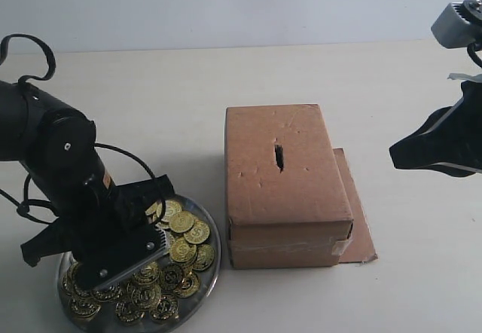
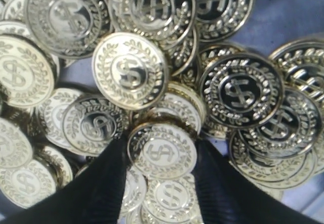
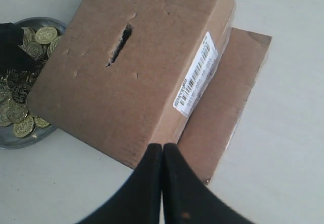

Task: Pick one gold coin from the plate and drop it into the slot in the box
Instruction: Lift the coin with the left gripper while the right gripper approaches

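Left of the box (image 1: 286, 175), at the near edge: left claw (image 1: 147, 231) lowered into the plate (image 1: 213, 265), with the black arm and looped cable (image 1: 30, 47) blocking much of the dish from the exterior view. Closed on one gold coin (image 2: 162, 150), fingers (image 2: 101, 188) pressed against its two opposite edges, that coin low among the others. Heaped in the plate, many more coins (image 1: 181, 250), overlapping, a dollar sign and wreath on each face, bare metal showing only in gaps. Plate just beside the box's left face.

Resting on the tabletop (image 1: 151, 99), the box itself, brown and scuffed. Cut in the middle of its top face, the slot (image 1: 279, 157), dark, narrow, ragged, open to view. Stuck on the box's right side, a white barcode label (image 3: 196, 74). Under the box and jutting out to its right, a flat cardboard sheet (image 1: 358, 220).

Right of the box, well apart and raised: right claw (image 1: 399, 154), fingers pressed together, holding nothing.

Pale tabletop all round the box, with a plain pale wall (image 1: 226, 1) behind it.
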